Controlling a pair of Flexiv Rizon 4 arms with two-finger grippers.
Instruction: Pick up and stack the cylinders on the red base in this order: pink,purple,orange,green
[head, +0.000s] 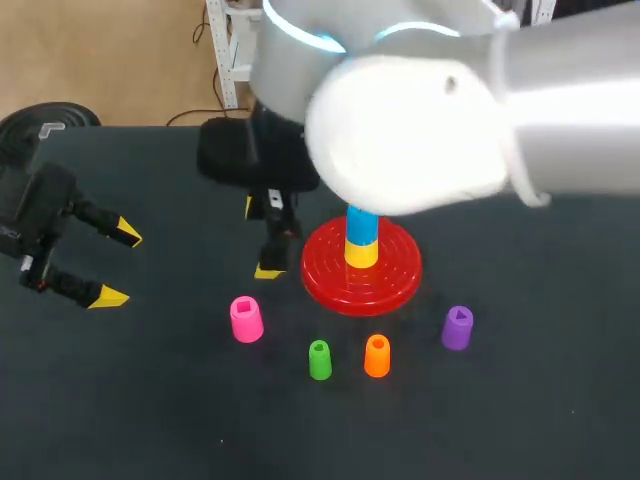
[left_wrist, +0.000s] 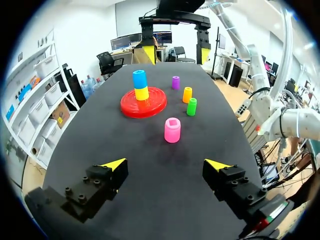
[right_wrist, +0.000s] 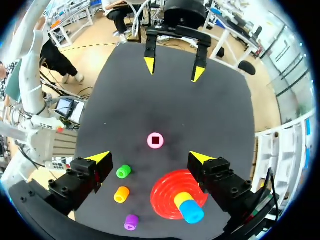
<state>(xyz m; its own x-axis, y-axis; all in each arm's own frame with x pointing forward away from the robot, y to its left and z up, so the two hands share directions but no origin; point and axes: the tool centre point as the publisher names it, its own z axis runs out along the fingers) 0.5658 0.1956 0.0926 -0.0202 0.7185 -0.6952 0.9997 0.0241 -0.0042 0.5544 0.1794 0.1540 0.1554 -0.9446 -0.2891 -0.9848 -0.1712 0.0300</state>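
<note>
The red base (head: 398, 272) carries a yellow-and-blue post (head: 362, 240) at mid-table. In front of it stand the pink cylinder (head: 246, 319), green cylinder (head: 319, 360), orange cylinder (head: 377, 356) and purple cylinder (head: 457, 328), all upright and apart. My right gripper (head: 259, 240) hangs open just left of the base, above and behind the pink cylinder (right_wrist: 155, 141), which lies ahead of its open fingers (right_wrist: 150, 158). My left gripper (head: 118, 265) is open at the table's left; the pink cylinder (left_wrist: 172, 129) is well ahead of it (left_wrist: 166, 164).
The right arm's large white elbow covers the upper right of the head view and hides the table behind the base. Dark bare tabletop (head: 150, 400) spreads around the cylinders toward the front edge.
</note>
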